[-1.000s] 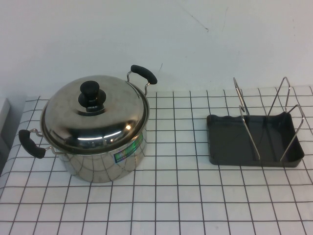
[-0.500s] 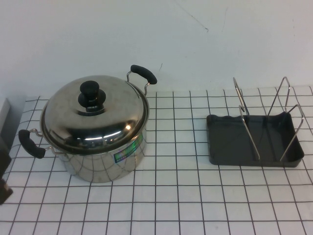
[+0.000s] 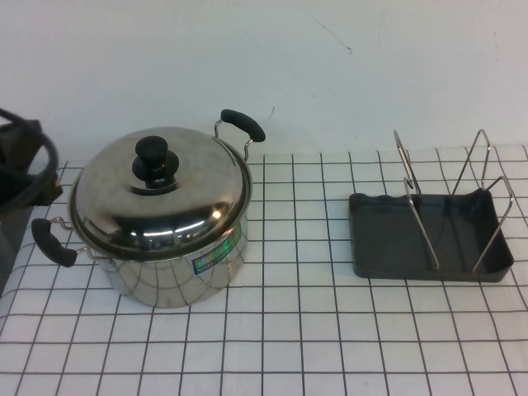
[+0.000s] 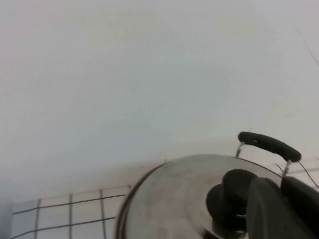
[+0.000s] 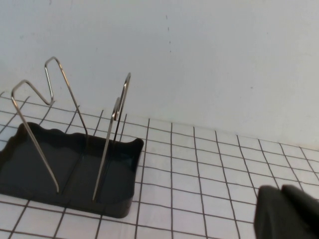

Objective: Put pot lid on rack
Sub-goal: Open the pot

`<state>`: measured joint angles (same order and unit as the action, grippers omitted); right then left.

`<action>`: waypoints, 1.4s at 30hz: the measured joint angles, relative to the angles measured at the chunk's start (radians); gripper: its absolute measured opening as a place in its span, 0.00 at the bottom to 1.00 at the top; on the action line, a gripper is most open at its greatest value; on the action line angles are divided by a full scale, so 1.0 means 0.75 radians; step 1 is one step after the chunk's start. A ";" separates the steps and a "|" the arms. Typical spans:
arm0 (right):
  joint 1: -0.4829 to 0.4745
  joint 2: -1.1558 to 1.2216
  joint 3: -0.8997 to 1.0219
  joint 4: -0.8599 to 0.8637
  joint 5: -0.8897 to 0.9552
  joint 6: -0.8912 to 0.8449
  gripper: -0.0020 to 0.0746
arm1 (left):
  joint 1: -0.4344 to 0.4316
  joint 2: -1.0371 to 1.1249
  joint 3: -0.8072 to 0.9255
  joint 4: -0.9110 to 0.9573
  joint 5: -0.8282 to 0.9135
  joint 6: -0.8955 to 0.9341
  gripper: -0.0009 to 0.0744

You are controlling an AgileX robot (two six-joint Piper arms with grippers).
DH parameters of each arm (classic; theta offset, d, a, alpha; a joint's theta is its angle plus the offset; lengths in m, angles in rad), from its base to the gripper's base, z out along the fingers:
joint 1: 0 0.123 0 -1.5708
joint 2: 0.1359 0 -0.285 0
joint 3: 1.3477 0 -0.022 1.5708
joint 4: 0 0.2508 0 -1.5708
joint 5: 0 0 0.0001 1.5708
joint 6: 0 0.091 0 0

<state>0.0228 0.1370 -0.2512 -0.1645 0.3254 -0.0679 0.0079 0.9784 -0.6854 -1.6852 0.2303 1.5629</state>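
Note:
The pot lid (image 3: 157,194), polished steel with a black knob (image 3: 153,157), sits closed on the steel pot (image 3: 177,272) at the table's left. The rack (image 3: 429,235), a dark grey tray with silver wire loops, stands at the right. It also shows in the right wrist view (image 5: 70,164). My left arm (image 3: 25,169) rises at the left edge, beside the pot. In the left wrist view my left gripper (image 4: 282,196) is shut and empty, raised near the lid's knob (image 4: 232,196) without touching it. My right gripper (image 5: 286,196) is shut and empty, above the cloth to the rack's side, out of the high view.
A white checked cloth (image 3: 297,330) covers the table. A white wall stands close behind. The pot has two black side handles (image 3: 243,125) (image 3: 51,242). Open cloth lies between pot and rack and along the front.
My left arm has come up into view at the left edge, from low by the table's corner to level with the lid. Pot, lid and rack have not moved.

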 joint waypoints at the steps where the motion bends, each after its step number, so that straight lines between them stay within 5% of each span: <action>1: 0.000 0.000 0.000 0.000 0.000 0.000 0.02 | 0.000 0.046 -0.025 -0.010 0.032 0.041 0.06; 12: 0.000 0.000 0.000 -0.003 0.000 -0.001 0.02 | 0.000 0.492 -0.283 -0.025 0.349 0.195 0.65; 16: 0.000 0.000 0.000 -0.006 0.002 -0.001 0.02 | 0.000 0.606 -0.354 -0.025 0.393 0.297 0.74; 34: 0.001 0.000 0.000 -0.013 0.002 -0.001 0.02 | -0.174 0.840 -0.406 -0.044 0.097 0.425 0.74; 40: 0.001 0.000 0.000 -0.013 0.005 -0.001 0.02 | -0.179 0.842 -0.409 -0.054 0.111 0.425 0.47; 42: 0.001 0.000 0.000 -0.015 0.005 -0.001 0.02 | -0.179 0.844 -0.414 -0.063 0.122 0.422 0.45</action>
<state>0.0236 0.1370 -0.2512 -0.1758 0.3291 -0.0690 -0.1264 1.6112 -0.9959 -1.7324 0.3215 1.8792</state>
